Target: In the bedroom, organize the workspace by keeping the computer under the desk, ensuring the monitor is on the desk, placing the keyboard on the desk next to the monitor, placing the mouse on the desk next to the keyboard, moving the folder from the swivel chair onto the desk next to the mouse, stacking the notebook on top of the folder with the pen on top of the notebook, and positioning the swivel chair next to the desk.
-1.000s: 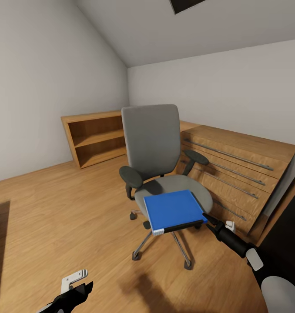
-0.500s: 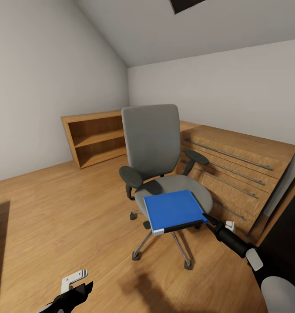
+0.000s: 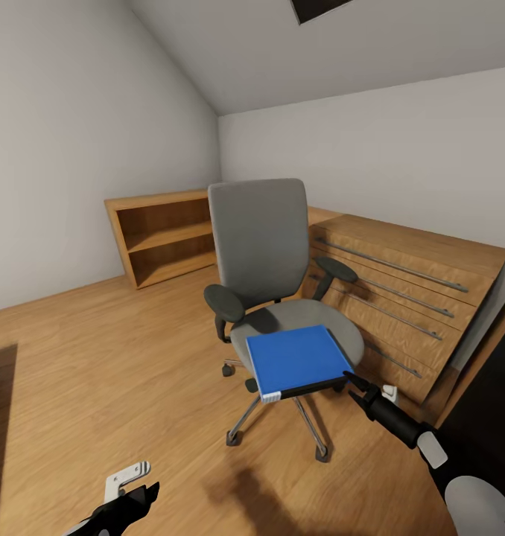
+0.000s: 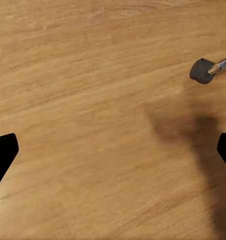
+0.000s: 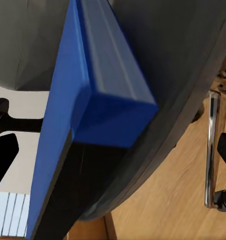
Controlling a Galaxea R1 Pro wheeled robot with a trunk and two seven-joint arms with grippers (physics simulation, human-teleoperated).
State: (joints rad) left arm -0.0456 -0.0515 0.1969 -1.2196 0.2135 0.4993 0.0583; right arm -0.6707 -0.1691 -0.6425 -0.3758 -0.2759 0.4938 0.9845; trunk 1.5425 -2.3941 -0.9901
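**Right hand lined up on the folder's corner**

The right hand (image 3: 354,384) sits just beside the near right corner of the folder (image 3: 296,360), its two fingers spread wide, with the corner between them in the right wrist view and nothing pinched yet. The blue folder lies flat on the front edge of the swivel chair (image 3: 271,286) seat, its near edge overhanging slightly. The left hand (image 3: 126,487) hangs low over the wood floor (image 3: 96,372), fingers spread and empty, near a chair castor (image 4: 202,69).

The risk, as I judge it: a grip on one corner alone could let the folder droop or slip out. A push could also roll the chair away towards the oak chest (image 3: 409,298).
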